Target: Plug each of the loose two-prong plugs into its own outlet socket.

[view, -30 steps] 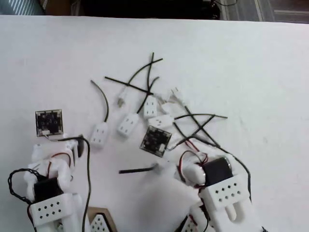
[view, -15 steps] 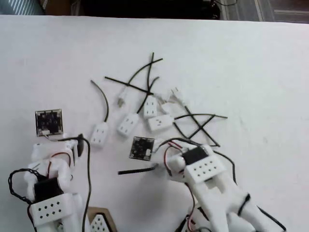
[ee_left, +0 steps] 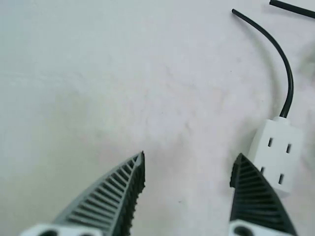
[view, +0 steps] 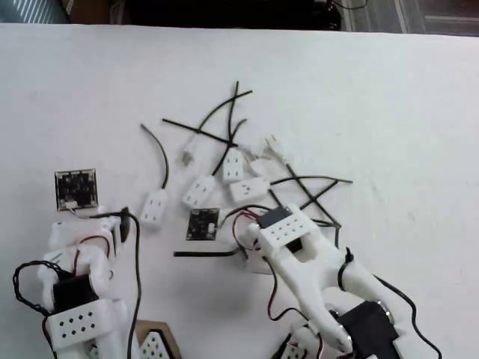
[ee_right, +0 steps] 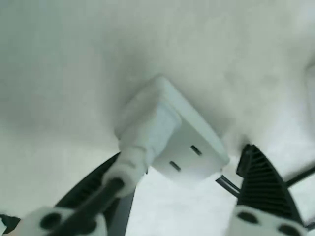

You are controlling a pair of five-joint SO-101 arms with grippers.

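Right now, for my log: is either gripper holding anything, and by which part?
Nothing is held. The left gripper is open over the table; the right gripper stands open astride a plugged socket block.

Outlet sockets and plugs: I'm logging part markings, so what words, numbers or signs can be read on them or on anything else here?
None can be read.
The outlet socket: plain white with slots, no print.
The white block in the right wrist view: slots, no print.
The dark square board: any marks are too small to read.
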